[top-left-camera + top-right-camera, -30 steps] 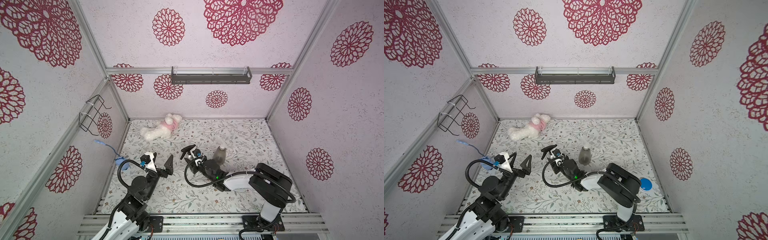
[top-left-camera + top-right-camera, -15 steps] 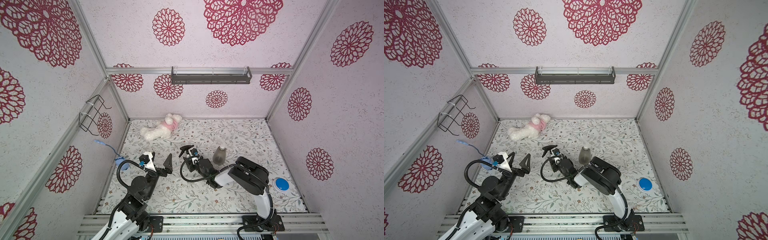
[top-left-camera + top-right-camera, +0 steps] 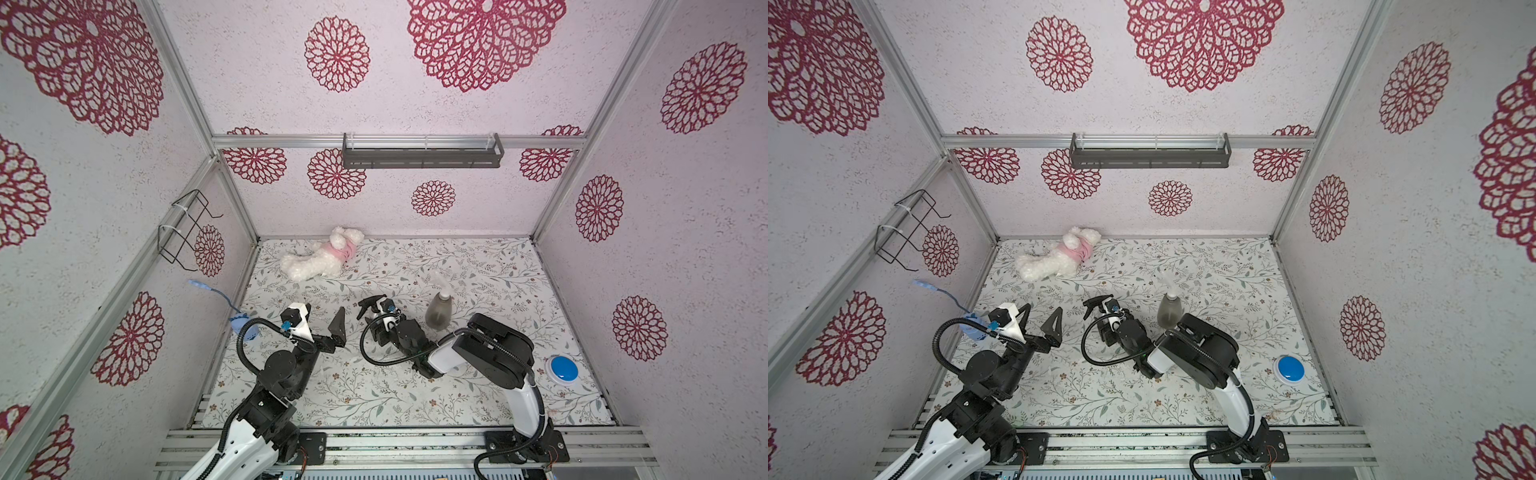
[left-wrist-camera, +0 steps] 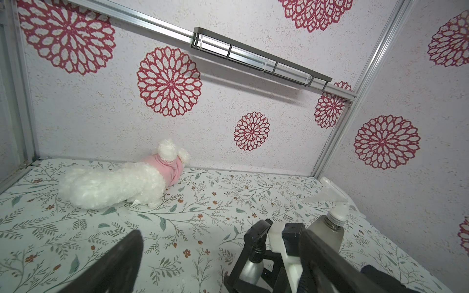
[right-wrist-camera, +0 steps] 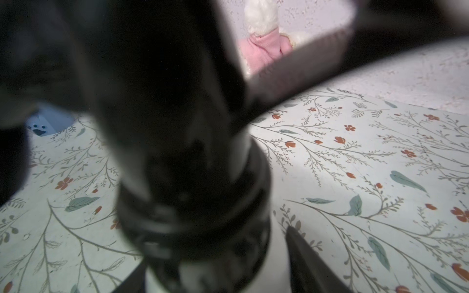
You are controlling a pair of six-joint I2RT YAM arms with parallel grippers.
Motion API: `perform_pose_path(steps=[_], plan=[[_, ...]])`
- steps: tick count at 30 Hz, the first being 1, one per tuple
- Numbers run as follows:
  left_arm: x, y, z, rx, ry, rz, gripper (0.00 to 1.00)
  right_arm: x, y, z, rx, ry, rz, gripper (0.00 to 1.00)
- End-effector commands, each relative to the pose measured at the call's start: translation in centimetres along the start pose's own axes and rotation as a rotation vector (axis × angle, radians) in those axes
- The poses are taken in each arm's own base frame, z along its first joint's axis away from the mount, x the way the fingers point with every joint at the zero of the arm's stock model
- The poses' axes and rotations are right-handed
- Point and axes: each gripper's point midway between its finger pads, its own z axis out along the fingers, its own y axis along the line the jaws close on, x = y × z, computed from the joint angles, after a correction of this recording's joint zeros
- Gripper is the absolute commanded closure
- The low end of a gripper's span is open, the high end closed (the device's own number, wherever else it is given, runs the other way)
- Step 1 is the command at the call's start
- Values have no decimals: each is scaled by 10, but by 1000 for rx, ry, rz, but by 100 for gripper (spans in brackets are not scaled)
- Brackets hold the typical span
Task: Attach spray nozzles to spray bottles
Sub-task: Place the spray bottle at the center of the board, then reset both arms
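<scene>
The silver bottle (image 4: 250, 269) stands upright near the middle of the bench (image 3: 478, 270), with the black nozzle (image 3: 370, 301) seated on its neck. The right fingers (image 5: 307, 263) flank the bottle just below the collar. They are opening, we judge to let go of the bottle now that it is set down with its nozzle on. Whether they still touch the bottle or stand just clear of it, we cannot tell: the right wrist view is blurred and the bottle fills it.

The left fingers (image 3: 1054, 324) are spread wide and hold nothing. They hang above the bench beside the silver bottle, placed, we judge, to take the bottle or the nozzle when needed.

The grey bottle (image 3: 436, 316) stands upright just beyond the right arm and already carries the clear nozzle (image 3: 440, 282), so we judge that pair finished.

Compared with one second ago, the right arm's elbow has swung in toward the centre, uncovering the blue button (image 3: 562, 368). The silver bottle and its nozzle have been lowered to the bench; the grey bottle, its nozzle and the left arm are where they were.
</scene>
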Motion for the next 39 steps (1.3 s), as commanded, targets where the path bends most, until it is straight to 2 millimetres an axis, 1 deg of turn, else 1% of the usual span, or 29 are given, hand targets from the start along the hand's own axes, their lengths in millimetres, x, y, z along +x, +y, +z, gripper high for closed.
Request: perform_pose_path(steps=[1,6,8,11,14,16,20,21,23,25,27,28,29,30,32,33,35,36,37,38,39], plan=[[-12,-2,-2,4,-38,-18,2,-22,2,-6,20,-64,8,27],[-14,-3,-3,7,-37,-22,1,-31,-4,-21,56,-94,15,18],[-16,-2,-3,3,-38,-21,1,-31,-7,-26,66,-94,17,16],[-20,-2,-4,-3,-43,-23,0,-34,-10,-42,85,-104,19,13],[-25,-1,-5,-13,-49,-31,1,-39,-14,-64,110,-112,21,11],[-28,-1,-5,-16,-50,-35,3,-42,-16,-83,131,-118,16,9],[-38,-2,-4,-33,-40,-46,3,-50,-22,-128,160,-114,14,6],[-41,-2,-3,-41,-31,-46,3,-55,-23,-138,161,-108,12,1],[-49,-2,-2,-58,-20,-42,3,-68,-25,-152,175,-75,-7,1],[-59,1,-1,-101,-5,-38,3,-91,-34,-164,228,-43,-11,1],[-69,8,0,-170,17,-22,3,-124,-39,-176,259,-57,-33,1],[-73,15,1,-229,34,-12,3,-144,-44,-185,285,-91,-44,1],[-76,21,3,-287,51,8,3,-165,-53,-193,330,-120,-58,1],[-78,27,4,-335,60,29,3,-181,-64,-199,384,-134,-61,1],[-82,47,5,-494,65,79,3,-203,-84,-205,456,-151,-82,1],[-82,53,7,-541,68,123,3,-212,-96,-209,529,-141,-115,1],[-79,65,13,-617,82,238,3,-224,-132,-218,725,-71,-176,1],[-77,68,18,-622,93,275,3,-227,-151,-220,786,-41,-173,1],[-73,72,23,-612,114,309,3,-228,-175,-221,814,-14,-143,1],[-67,76,31,-573,140,358,3,-227,-192,-218,774,12,-118,1],[-62,82,36,-550,153,392,3,-225,-211,-220,760,16,-79,1]])
